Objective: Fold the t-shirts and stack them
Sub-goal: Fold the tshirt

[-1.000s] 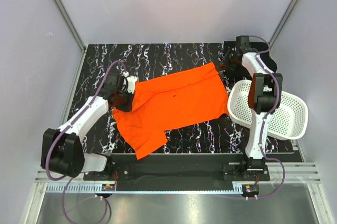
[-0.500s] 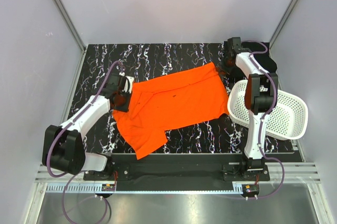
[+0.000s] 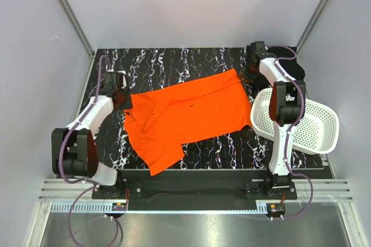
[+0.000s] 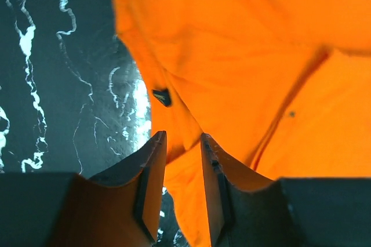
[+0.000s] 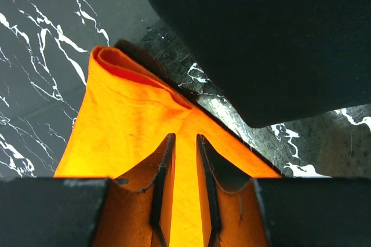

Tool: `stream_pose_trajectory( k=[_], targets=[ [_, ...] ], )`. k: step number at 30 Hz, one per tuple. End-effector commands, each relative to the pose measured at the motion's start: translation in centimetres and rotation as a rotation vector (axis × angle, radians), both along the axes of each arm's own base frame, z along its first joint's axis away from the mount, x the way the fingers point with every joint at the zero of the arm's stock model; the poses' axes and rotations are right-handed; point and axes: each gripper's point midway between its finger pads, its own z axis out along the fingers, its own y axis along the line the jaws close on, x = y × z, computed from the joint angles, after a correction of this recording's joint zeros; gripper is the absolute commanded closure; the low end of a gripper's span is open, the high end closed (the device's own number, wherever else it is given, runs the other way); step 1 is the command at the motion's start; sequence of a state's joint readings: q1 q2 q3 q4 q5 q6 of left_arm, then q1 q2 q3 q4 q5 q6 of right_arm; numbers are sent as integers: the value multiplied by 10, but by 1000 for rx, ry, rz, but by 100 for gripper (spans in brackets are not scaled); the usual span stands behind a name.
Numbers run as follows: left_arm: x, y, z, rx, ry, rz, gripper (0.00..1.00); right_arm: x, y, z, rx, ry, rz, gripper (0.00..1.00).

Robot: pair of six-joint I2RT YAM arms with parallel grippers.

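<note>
The orange t-shirt [image 3: 191, 113] lies spread flat on the black marbled table, its length running from near left to far right. My left gripper [image 3: 120, 97] is at its left edge; in the left wrist view the gripper [image 4: 179, 138] is part open over a fold of the orange fabric [image 4: 243, 55]. My right gripper [image 3: 250, 76] is at the shirt's far right corner; in the right wrist view the gripper [image 5: 184, 138] is part open over the orange cloth [image 5: 127, 125]. The black t-shirt [image 5: 261, 38] lies bunched just beyond that corner, and also shows in the top view [image 3: 294, 71], partly hidden by the right arm.
A white perforated basket [image 3: 316, 131] sits tilted at the table's right edge, beside the right arm. Grey walls close in the table [image 3: 174, 61] on three sides. A small dark tag [image 4: 162, 96] sits on the orange shirt's edge.
My left gripper has moved left and a little farther back, leaving the shirt's left edge in place. The right gripper dipped slightly at the far corner.
</note>
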State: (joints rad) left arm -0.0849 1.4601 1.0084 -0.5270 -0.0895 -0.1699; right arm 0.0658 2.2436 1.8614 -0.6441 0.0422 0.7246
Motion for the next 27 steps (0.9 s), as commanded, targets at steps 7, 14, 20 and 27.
stream_pose_trajectory(
  k=[7, 14, 20, 27],
  targets=[
    [44, 15, -11, -204, -49, 134, 63, 23, 13, -9, 44, -50, 8, 73],
    [102, 14, -9, -210, -63, 90, 63, 23, 10, -23, 23, -36, 16, 75],
    [116, 31, -36, -136, 7, 144, 61, 19, -5, -21, -44, -36, -9, 98],
    [111, 46, -80, -88, 136, 186, 64, 8, -20, -27, -82, -9, -65, 100]
  ],
)
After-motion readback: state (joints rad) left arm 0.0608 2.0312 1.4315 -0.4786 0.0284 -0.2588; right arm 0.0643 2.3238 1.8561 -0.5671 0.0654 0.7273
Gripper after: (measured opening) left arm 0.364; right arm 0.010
